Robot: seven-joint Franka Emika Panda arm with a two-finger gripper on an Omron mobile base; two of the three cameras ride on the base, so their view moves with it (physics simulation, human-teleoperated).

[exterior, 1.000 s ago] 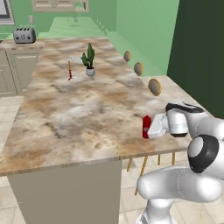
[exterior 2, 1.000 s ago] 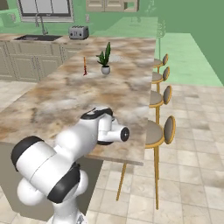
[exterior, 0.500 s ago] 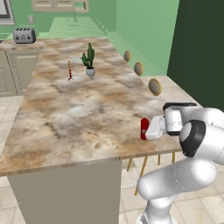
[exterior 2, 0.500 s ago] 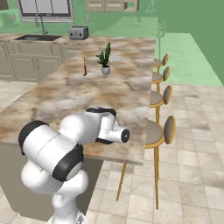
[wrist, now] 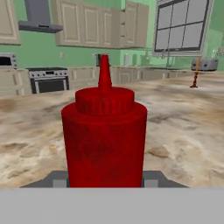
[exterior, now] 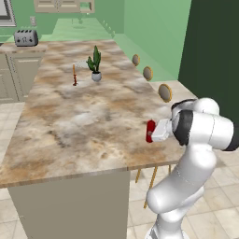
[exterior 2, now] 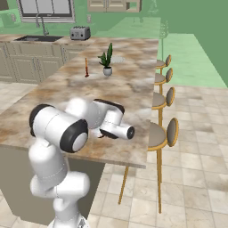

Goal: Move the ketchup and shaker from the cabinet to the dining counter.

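Ketchup [wrist: 104, 140] stands upright between the pincer [exterior: 154, 132] fingers, pinched over the dining counter [exterior: 84, 116].

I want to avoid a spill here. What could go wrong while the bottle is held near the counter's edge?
1. The tool holds the ketchup close to the stool-side edge of the dining counter; released there, it might fall off.
2. The ketchup looks upright above the marble; I cannot tell whether it touches, so an early release could tip it.
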